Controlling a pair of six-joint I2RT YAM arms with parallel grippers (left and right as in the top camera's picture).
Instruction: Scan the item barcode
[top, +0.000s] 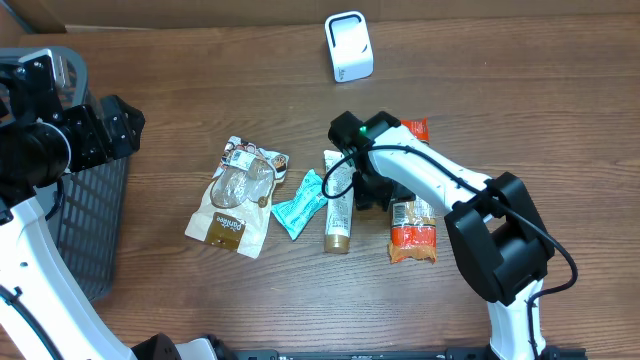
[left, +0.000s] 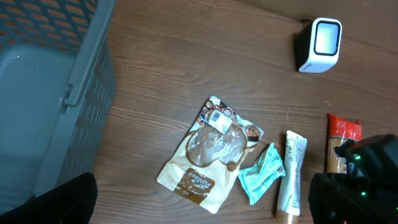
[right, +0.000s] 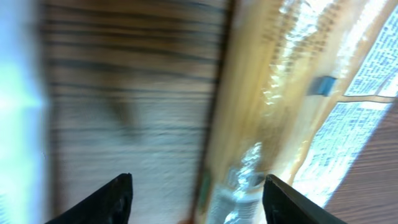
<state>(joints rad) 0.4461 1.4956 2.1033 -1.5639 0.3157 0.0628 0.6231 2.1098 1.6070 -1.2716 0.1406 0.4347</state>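
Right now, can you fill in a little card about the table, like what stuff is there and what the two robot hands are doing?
scanner: small white box scanner, standing alone beyond the items
basket: grey mesh plastic basket, left side
items lying flat, left to right: brown pouch with clear window, teal crinkly wrapper, white tube with gold cap, red-and-clear plastic packet
right gripper: open, right over the packet
left gripper: open, empty, by the basket

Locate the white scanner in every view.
Overhead: white scanner stands at top centre.
Left wrist: scanner is at top right.
Right wrist: not in it.
Shared landmark: brown pouch, lower left of the scanner in both the overhead and left wrist views.
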